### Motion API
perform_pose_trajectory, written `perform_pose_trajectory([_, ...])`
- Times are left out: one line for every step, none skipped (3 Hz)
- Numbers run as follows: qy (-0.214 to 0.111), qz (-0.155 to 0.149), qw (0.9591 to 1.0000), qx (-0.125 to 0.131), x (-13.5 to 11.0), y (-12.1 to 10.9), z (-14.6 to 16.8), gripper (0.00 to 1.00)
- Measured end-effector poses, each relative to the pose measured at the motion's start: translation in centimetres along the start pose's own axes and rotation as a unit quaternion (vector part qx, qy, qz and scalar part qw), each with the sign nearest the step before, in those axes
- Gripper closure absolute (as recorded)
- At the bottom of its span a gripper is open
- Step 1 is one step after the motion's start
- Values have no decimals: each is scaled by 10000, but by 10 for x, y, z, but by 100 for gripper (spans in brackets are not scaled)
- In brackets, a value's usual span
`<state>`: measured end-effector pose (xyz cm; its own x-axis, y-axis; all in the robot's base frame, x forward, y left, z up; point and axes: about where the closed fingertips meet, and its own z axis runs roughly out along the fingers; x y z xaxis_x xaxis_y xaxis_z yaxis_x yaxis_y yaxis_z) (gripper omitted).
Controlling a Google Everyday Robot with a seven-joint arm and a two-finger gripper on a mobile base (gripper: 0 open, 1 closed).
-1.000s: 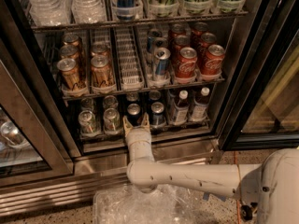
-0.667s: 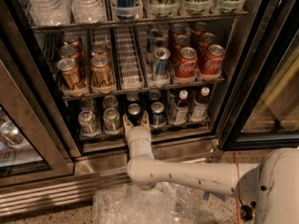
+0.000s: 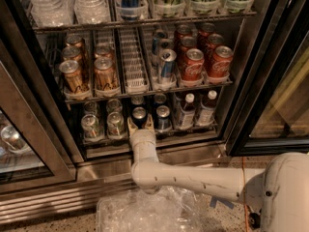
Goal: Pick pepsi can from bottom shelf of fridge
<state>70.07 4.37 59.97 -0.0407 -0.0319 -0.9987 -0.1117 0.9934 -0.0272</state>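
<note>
The fridge (image 3: 241,81) stands open in front of me. Its bottom shelf (image 3: 159,138) holds several cans and bottles in lanes. Two dark pepsi cans with silver tops stand at the front middle, one (image 3: 139,115) left and one (image 3: 162,116) right. My gripper (image 3: 140,124) is at the front rail of this shelf, open, with one tan finger on each side of the left pepsi can. The white arm (image 3: 193,175) reaches in from the lower right. The lower part of that can is hidden behind the gripper.
Silver-green cans (image 3: 102,124) stand left of the pepsi cans and two bottles (image 3: 195,110) stand right. The rack above holds gold cans (image 3: 87,71), a slim blue-silver can (image 3: 166,64) and red Coca-Cola cans (image 3: 205,62). A crumpled clear plastic sheet (image 3: 149,211) lies on the floor below.
</note>
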Motion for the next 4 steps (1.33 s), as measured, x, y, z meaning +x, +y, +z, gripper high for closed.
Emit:
perform_pose_trajectory([0,0,10000,0,0,0,0,81])
perform_pose_trajectory([0,0,10000,0,0,0,0,100])
perform_pose_trajectory([-10,-17,9999,-102,-7,-7,-6,100])
perform_pose_trajectory([-36,-3,9999,-162,-13,-7,-8,100])
